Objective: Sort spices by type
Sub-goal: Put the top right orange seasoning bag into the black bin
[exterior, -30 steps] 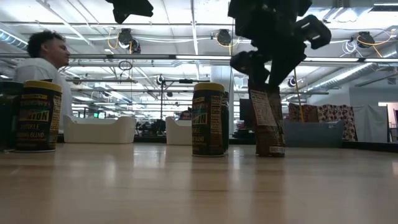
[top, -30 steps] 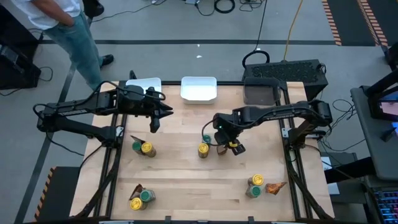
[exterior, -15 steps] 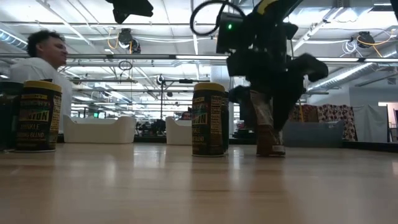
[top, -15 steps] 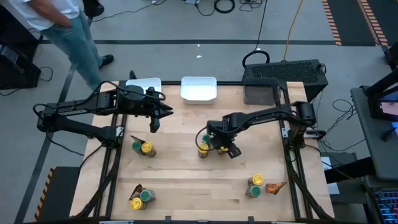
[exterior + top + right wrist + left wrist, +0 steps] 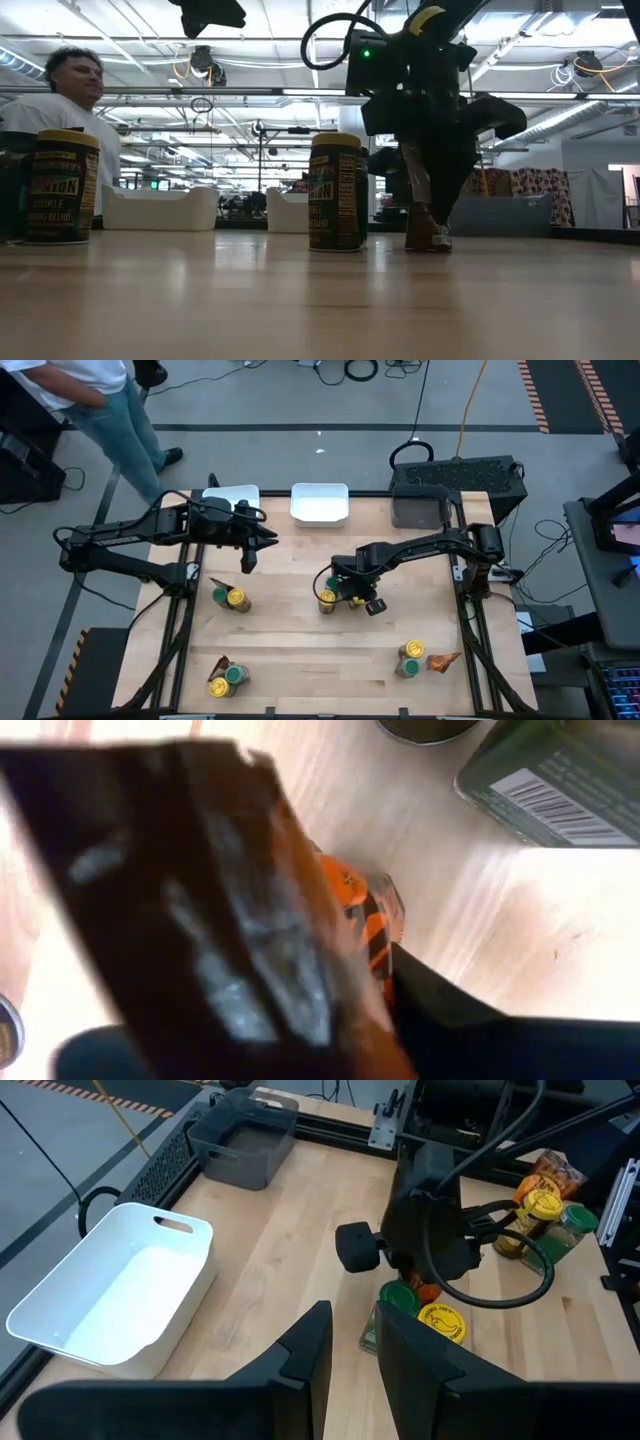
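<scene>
While the right tool [image 5: 352, 595] grips a brown-orange packet [image 5: 421, 205] just beside the central yellow-lidded jar [image 5: 327, 600], the remaining spices stand in mixed clusters, so sorting has barely begun.

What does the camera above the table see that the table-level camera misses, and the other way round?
Only the overhead view shows all four spice clusters, such as the group at the near right, plus the left gripper hovering over bare wood.

Only the low view shows the printed label on the yellow-lidded jar and the brown-orange packet upright, pinched by the right gripper.

Both show the white trays and the person standing beyond the table.
</scene>
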You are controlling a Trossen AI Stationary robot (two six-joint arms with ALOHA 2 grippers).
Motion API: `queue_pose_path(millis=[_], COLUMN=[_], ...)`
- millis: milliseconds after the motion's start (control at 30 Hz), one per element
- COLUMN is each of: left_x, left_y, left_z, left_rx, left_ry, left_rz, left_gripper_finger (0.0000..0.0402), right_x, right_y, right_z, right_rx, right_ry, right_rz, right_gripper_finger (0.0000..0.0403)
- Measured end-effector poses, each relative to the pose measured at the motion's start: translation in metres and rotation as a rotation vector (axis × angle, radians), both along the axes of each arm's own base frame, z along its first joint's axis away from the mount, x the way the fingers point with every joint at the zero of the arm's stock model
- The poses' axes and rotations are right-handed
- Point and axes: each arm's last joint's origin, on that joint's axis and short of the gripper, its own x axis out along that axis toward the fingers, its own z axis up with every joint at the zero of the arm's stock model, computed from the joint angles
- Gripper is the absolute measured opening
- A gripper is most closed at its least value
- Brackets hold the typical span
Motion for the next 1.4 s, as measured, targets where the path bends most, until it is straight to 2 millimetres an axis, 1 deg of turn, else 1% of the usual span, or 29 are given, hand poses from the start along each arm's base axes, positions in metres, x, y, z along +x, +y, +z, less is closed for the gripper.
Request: queue_pose_path(millis=[67, 167, 300, 400, 533, 733, 833, 933, 1033, 1133, 1300, 1400], left_x=[0.0, 0.0, 0.0, 0.0, 0.0, 0.0, 0.0, 0.0, 0.0, 0.0, 0.0, 0.0], left_y=[0.0, 0.0, 0.0, 0.0, 0.0, 0.0, 0.0, 0.0, 0.001, 0.001, 0.001, 0.001], left_z=[0.0, 0.0, 0.0, 0.0, 0.0, 0.0, 0.001, 0.001, 0.001, 0.001, 0.001, 0.001], left_rx=[0.0, 0.0, 0.0, 0.0, 0.001, 0.007, 0.008, 0.008, 0.011, 0.013, 0.013, 0.012], left_ry=[0.0, 0.0, 0.0, 0.0, -0.001, -0.002, -0.006, -0.008, -0.008, -0.007, -0.007, -0.008], left_rz=[0.0, 0.0, 0.0, 0.0, 0.0, 0.01, 0.011, 0.012, 0.018, 0.022, 0.024, 0.025], left_gripper_finger=[0.0084, 0.0084, 0.0084, 0.0084, 0.0084, 0.0084, 0.0084, 0.0084, 0.0084, 0.0084, 0.0084, 0.0084], right_x=[-0.001, -0.001, -0.005, -0.011, -0.027, -0.067, -0.087, -0.105, -0.119, -0.131, -0.144, -0.149], right_y=[0.001, 0.001, 0.001, -0.001, -0.01, -0.028, -0.037, -0.048, -0.061, -0.076, -0.105, -0.122], right_z=[0.0, 0.002, 0.016, 0.036, 0.069, 0.121, 0.144, 0.161, 0.171, 0.175, 0.174, 0.17], right_rx=[0.03, 0.039, 0.042, 0.036, 0.016, -0.078, -0.132, -0.166, -0.147, -0.119, -0.106, -0.108], right_ry=[0.007, 0.007, -0.025, -0.08, -0.148, -0.25, -0.324, -0.389, -0.423, -0.428, -0.406, -0.389], right_rz=[0.003, -0.005, -0.021, -0.037, -0.132, -0.317, -0.455, -0.616, -0.786, -0.956, -1.19, -1.301], right_gripper_finger=[0.0018, 0.0018, 0.0018, 0.0017, 0.0017, 0.0017, 0.0019, 0.0022, 0.0023, 0.0024, 0.0025, 0.0025])
